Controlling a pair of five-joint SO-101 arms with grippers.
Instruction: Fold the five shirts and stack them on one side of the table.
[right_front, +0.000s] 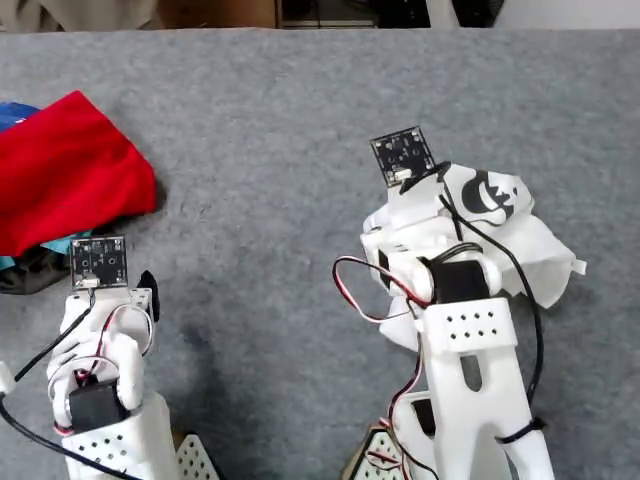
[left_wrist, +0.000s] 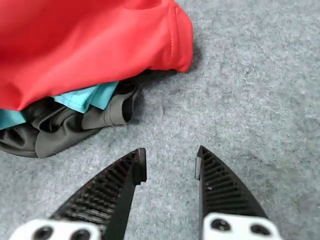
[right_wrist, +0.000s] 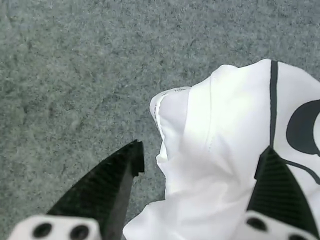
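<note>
A crumpled white shirt (right_front: 520, 235) with a black print lies at the right of the grey table. My right gripper (right_wrist: 200, 160) is open over its left edge: one finger rests above bare felt and the other over the cloth, with a fold of the white shirt (right_wrist: 200, 130) between them. At the left edge sits a stack with a red shirt (right_front: 65, 175) on top, and a teal shirt (left_wrist: 82, 97) and a dark shirt (left_wrist: 75, 125) beneath it. My left gripper (left_wrist: 170, 162) is open just off the stack's corner, holding nothing.
The table is covered in grey felt (right_front: 270, 130), with wide bare room in the middle and at the back. A blue piece of cloth (right_front: 12, 113) peeks out behind the red shirt. Both arm bases stand at the near edge.
</note>
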